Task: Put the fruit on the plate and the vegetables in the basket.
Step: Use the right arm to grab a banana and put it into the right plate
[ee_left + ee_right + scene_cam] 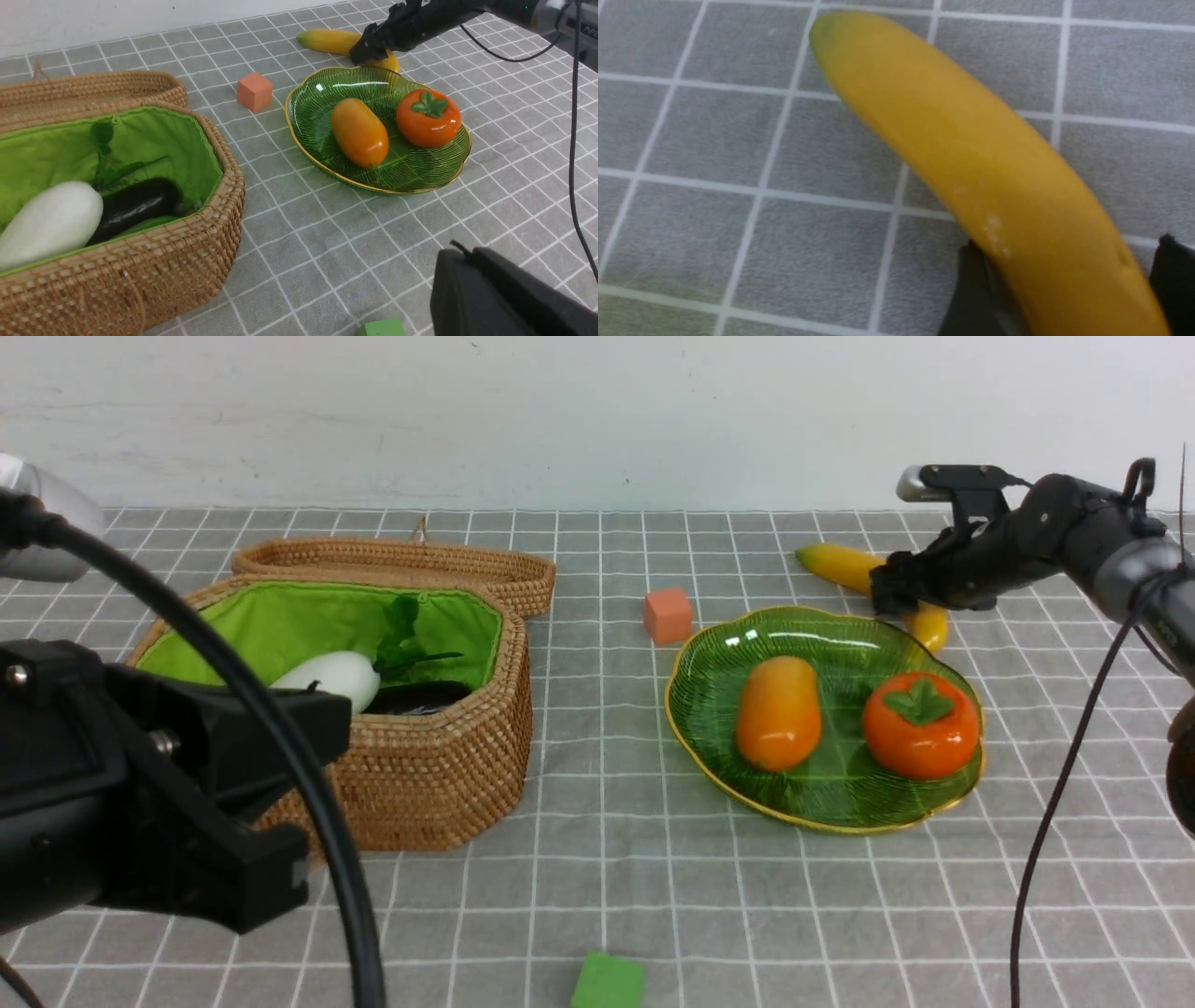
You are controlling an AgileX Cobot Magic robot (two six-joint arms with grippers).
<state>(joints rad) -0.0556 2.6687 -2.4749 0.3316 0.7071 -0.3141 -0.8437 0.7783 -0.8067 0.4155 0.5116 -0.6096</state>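
The banana [836, 565] lies on the cloth just behind the plate [709, 644]. My right gripper [896, 597] straddles its middle, a finger against each side in the right wrist view [1064, 261], closing on it. The mango [778, 712] and the persimmon [920, 725] lie on the plate. The white radish [331, 677] and the dark eggplant [415, 695] lie in the open basket [439, 775]. The gourd does not show plainly. My left gripper [460, 254] is shut and empty, in front of the basket.
A small orange cube [668, 615] sits on the cloth between the basket and the plate. A small green cube [609, 982] sits near the front edge. The basket's lid [401, 565] lies open behind it. A white wall runs along the back.
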